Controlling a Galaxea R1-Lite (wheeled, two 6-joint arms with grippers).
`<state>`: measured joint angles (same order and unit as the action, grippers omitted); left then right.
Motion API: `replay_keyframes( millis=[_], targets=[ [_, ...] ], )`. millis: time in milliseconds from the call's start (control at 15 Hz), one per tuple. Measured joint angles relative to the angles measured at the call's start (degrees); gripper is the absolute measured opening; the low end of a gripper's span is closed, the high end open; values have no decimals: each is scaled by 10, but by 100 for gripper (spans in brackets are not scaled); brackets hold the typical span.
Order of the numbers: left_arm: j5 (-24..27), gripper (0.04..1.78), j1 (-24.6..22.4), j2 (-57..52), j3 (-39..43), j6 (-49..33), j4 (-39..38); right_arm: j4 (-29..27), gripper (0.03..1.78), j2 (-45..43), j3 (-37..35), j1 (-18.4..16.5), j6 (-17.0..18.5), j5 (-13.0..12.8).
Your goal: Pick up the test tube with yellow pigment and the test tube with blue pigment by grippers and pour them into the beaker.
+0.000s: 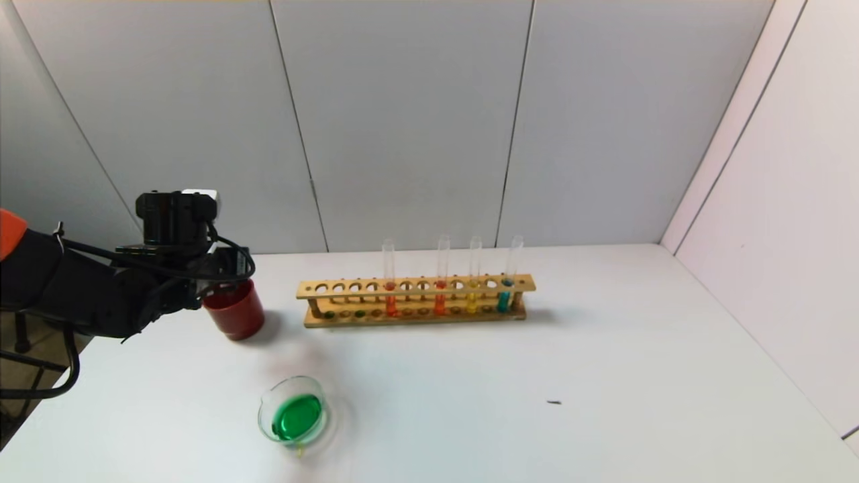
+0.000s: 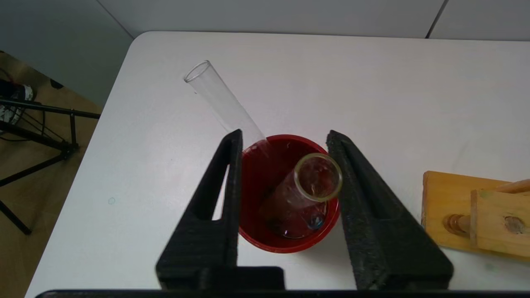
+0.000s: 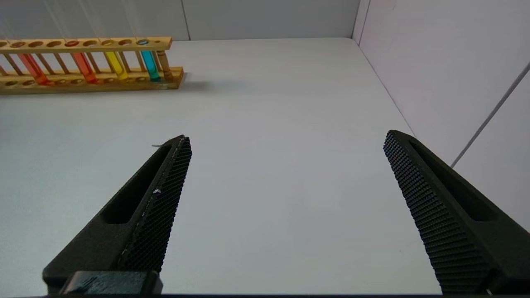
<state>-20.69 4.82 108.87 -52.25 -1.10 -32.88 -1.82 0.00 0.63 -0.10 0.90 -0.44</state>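
Cup [image 1: 234, 310] left of rack [image 1: 415, 300], beaker [image 1: 294, 417] in front, tubes [image 2: 306, 194] in cup

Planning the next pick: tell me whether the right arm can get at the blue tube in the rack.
Probably yes. The right pincer is open over bare table, and the test tube with blue pigment stands at the rack end nearest it, nothing between.

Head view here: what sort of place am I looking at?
Probably a mock chemistry lab bench: a wooden test tube rack holding coloured liquids, a glass beaker of green liquid, and a white table boxed in by plain panels.
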Motion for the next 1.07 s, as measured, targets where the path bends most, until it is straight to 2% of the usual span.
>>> replay_keyframes(
  millis=[267,467,600,867,1067],
  targets=[
    [1,140,3,-37,14,16,-2,0,170,0,0,0,0,0],
    [-1,168,8,-88,25,23,0,0,170,0,0,0,0,0],
    [-4,175,5,-129,28,36,6,0,170,0,0,0,0,0],
    [-6,175,0,-237,36,51,62,0,170,0,0,0,0,0],
    [-8,175,-2,-335,74,53,98,0,170,0,0,0,0,0]
  ],
)
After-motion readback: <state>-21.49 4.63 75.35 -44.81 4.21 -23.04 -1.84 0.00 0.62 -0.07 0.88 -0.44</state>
